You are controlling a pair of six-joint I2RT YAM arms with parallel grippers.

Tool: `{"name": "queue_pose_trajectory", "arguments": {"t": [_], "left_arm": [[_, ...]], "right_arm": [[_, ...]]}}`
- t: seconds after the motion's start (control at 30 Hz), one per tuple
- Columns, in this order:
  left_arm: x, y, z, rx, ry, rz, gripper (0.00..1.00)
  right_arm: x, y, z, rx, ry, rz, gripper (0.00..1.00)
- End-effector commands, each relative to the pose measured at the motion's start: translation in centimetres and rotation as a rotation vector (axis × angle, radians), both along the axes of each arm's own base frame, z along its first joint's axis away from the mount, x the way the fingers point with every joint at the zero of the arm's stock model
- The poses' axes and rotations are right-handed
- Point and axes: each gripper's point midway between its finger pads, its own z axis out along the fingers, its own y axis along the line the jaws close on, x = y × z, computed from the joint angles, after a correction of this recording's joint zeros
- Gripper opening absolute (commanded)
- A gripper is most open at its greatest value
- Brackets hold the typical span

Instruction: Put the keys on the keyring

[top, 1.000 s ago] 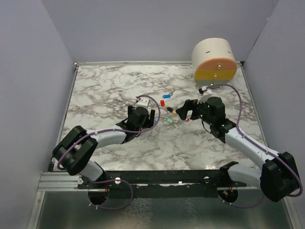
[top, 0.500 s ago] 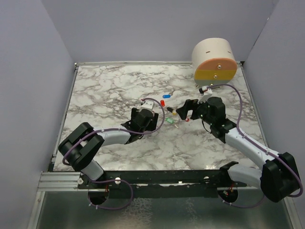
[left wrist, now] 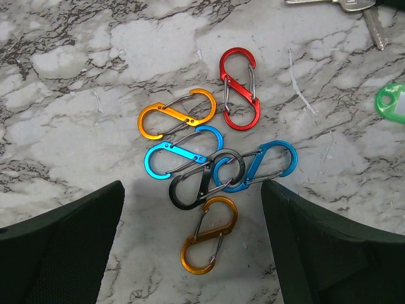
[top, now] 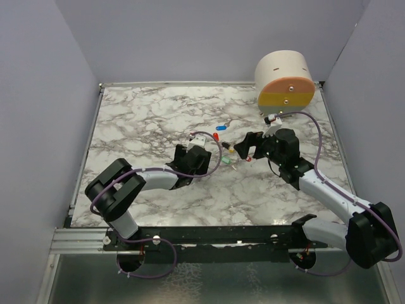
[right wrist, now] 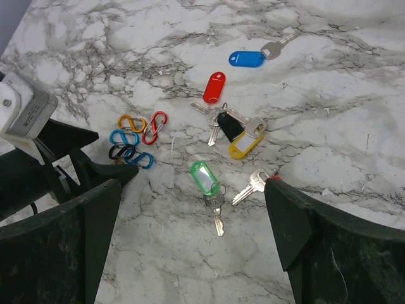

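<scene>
On the white marble-patterned bench [top: 145,120], the keyring [left wrist: 209,168], a bunch of small S-shaped metal snap clips in orange, blue, red and black, lay left of the scattered keys [right wrist: 231,136] and directly under the left tool [left wrist: 192,209]. That tool was released, its dark fingers spread wide with nothing between them but bare marble and the clips. In its wrist view the bunch sat just beyond the fingertips and centred in the gap, so the left arm was plainly the nearer one to it. Most of the clips had their long axes slanting from near-left to far-right across the gap. The red clip [left wrist: 240,88] lay farthest out, just beside the others and nearly in line with the tool's reach. The black clip [left wrist: 204,180] overlapped a blue one and looked hooked through it. The right tool [right wrist: 193,183] was likewise released and empty, and it faced the keys from the right. The key with the green plastic tag [right wrist: 204,176] lay closest to it, between its spread fingers, with the tag on the far side. Its metal shaft pointed back toward the tool, slightly to the right. The yellow-tagged key [right wrist: 243,144], red-tagged key [right wrist: 214,87] and blue-tagged key [right wrist: 247,58] lay progressively farther off. Another red-tagged key [right wrist: 250,183] rested just right of the green one. By my judgement the coming move depended on the left tool dropping straight onto the bunch, across the clips' slant and not along it.
</scene>
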Motion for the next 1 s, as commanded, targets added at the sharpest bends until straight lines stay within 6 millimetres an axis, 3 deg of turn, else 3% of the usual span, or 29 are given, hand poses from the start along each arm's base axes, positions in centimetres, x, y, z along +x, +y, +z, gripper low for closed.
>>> {"name": "queue_pose_trajectory", "arguments": {"t": [0.0,0.1,0.37,0.63,0.97], "left_arm": [[0.7,0.2,-0.2,0.056,-0.011,0.028,0.93],[1.4,0.6,0.0,0.089,-0.021,0.053,0.94],[3.3,3.0,-1.9,0.115,0.046,0.11,0.95],[3.3,6.2,-3.3,0.104,0.103,0.176,0.95],[3.5,8.9,-3.7,0.049,0.151,0.274,0.95]], "right_arm": [[0.1,0.0,1.3,0.001,-0.036,-0.006,0.98],[0.1,0.0,1.4,0.004,-0.038,-0.005,0.98],[0.1,-0.1,1.5,0.002,-0.042,-0.012,0.98],[0.2,0.0,1.4,0.004,-0.036,-0.008,0.98],[0.2,0.0,1.5,0.005,-0.039,-0.01,0.98]]}}
